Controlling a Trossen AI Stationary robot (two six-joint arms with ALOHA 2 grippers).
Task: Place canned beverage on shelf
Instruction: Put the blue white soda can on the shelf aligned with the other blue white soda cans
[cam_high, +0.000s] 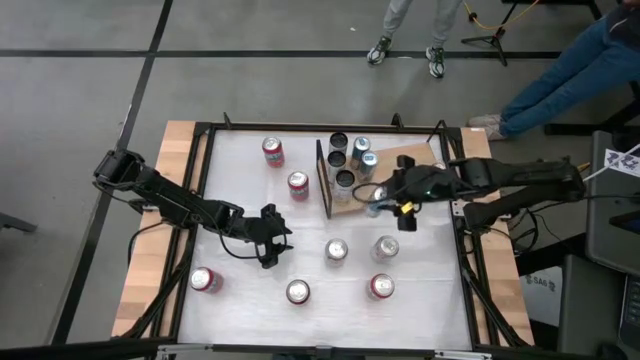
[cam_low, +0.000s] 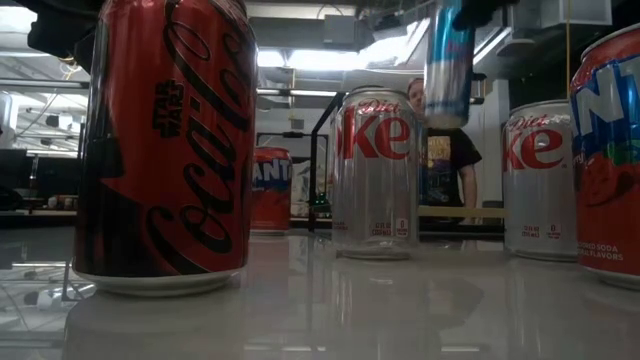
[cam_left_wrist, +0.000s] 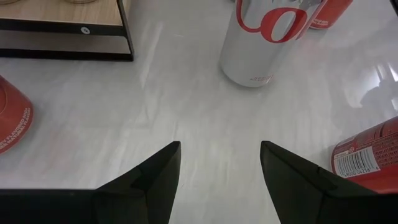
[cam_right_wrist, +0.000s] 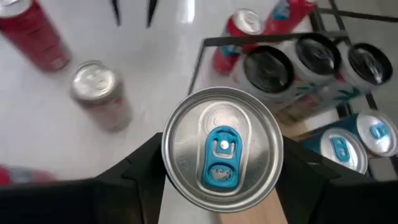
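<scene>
Right pincer (cam_right_wrist: 217, 186) pinches a blue-tabbed can (cam_right_wrist: 222, 148) from both sides, raised above the wooden shelf (cam_high: 352, 210) at right of centre. Left pincer (cam_left_wrist: 219, 168) spread, empty, over the tabletop (cam_high: 310, 225)

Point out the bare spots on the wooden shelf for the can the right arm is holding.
The light-brown wooden shelf is bare at its end nearest the right arm, and along the near edge under the right pincer gripping the blue-tabbed silver can. The end by the black frame is crowded with five standing cans.
</scene>
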